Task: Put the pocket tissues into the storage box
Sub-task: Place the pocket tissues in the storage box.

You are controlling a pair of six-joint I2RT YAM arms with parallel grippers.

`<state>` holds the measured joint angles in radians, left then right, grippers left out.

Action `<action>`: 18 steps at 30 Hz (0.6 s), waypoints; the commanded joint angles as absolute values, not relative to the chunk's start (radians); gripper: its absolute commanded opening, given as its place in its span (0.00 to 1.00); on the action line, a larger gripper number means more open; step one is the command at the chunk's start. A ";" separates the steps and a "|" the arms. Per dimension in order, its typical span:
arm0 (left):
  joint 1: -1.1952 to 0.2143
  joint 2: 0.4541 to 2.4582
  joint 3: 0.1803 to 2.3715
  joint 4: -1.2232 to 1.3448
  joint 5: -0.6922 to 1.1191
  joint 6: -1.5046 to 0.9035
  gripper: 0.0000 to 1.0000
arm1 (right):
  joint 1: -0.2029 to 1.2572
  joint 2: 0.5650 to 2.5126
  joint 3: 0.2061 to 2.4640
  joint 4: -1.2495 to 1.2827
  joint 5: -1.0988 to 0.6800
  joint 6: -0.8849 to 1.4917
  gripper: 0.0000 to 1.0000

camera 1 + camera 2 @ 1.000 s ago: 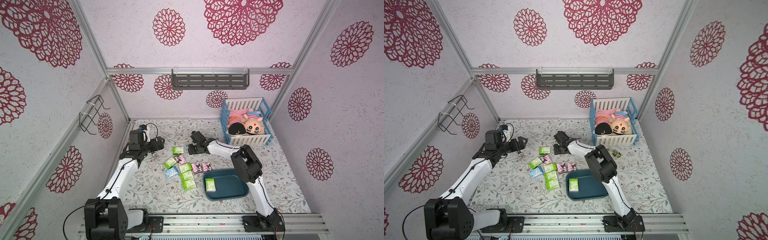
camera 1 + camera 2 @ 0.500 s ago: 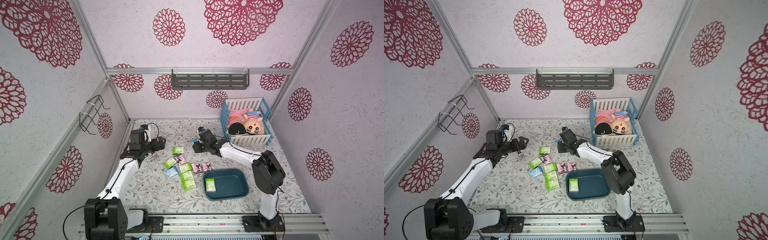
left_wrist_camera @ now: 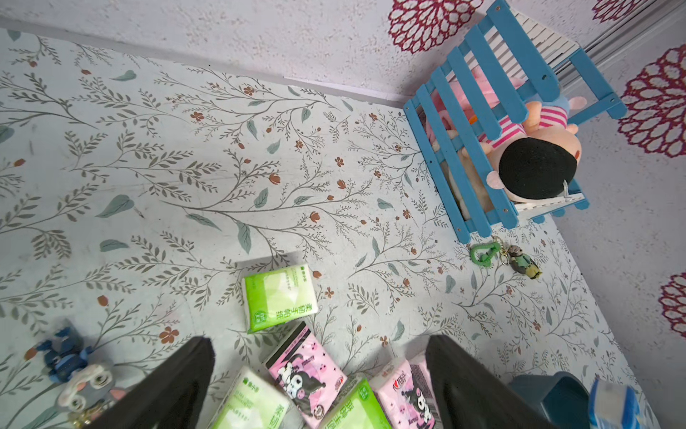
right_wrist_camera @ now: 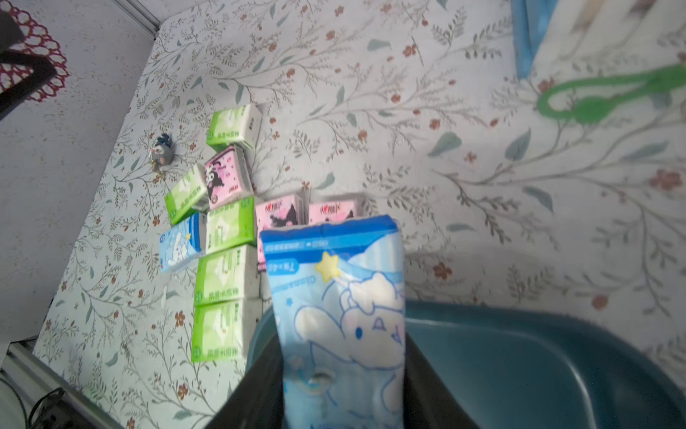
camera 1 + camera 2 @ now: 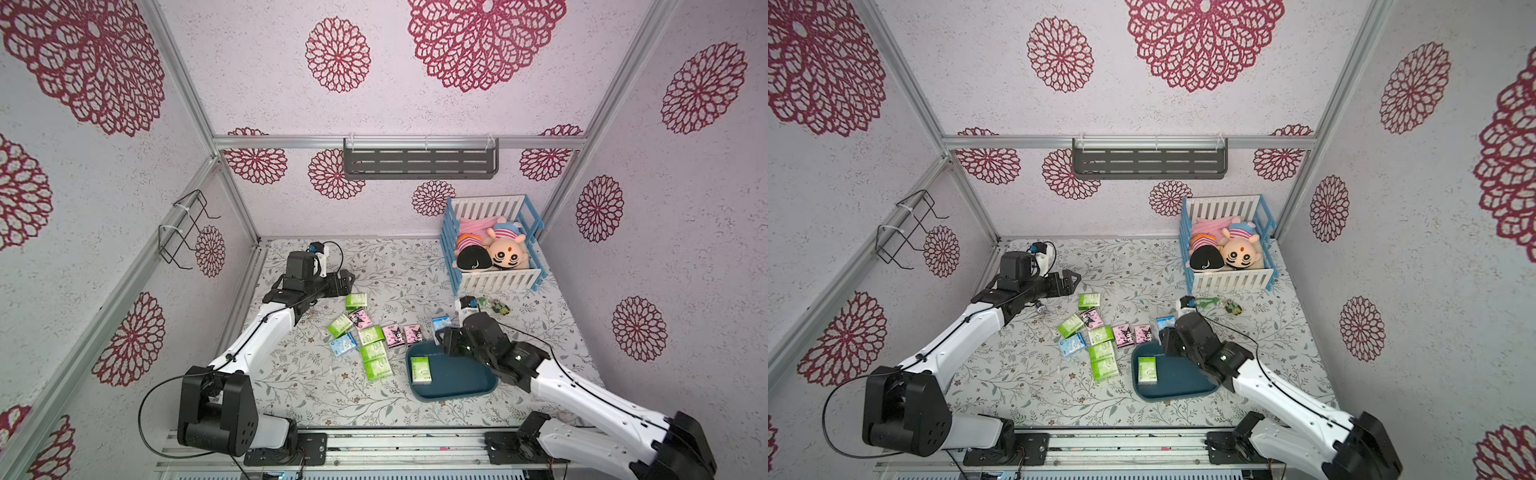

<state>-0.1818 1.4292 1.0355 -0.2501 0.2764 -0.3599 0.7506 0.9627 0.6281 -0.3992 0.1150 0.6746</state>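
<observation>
Floral-printed tabletop, walled by pale panels with crimson medallions, is your workspace; take the back wall as 12 o'clock.

At 10 o'clock your left gripper hovers with its black jaws spread wide and nothing between them. At its 7 o'clock lies a small grey big-eyed figurine keychain.

Mid-table lie the loose pocket tissues, nine flat packs touching or just beside one another. Five are lime green-and-white, three are pink with a black cartoon figure, and one is light blue with a white cartoon figure. The green pack nearest the left gripper carries white Chinese characters along a green band. The pink ones show a red logo, too small to read.

At 5 o'clock sits the shallow dark teal plastic storage box, with one green pack flat against its 9 o'clock wall. Your right gripper is clamped on another light blue pack, held over the box's rim at about 11 o'clock. You can see a yellow star, a white long-eared figure and what looks like a "7" on it; the rest is blurred.

At the box's 2 o'clock lies a green carabiner keychain. Beyond it, at the table's 1 o'clock, stands the blue-and-white slatted crib holding two plush dolls.
</observation>
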 commanded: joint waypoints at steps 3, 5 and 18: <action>-0.205 1.463 1.078 -0.213 0.285 -0.367 0.97 | 0.843 0.912 0.573 -0.447 0.185 0.806 0.48; -0.207 1.466 1.081 -0.218 0.283 -0.365 0.97 | 0.864 0.940 0.567 -0.451 0.188 0.816 0.48; -0.206 1.429 1.055 -0.256 0.239 -0.323 0.97 | 0.880 1.052 0.481 -0.343 0.206 0.887 0.50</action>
<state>-0.2008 1.4544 1.0611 -0.2527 0.2508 -0.3439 0.8764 1.0393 0.4702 -0.4175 0.1696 0.8597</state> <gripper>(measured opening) 0.971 0.503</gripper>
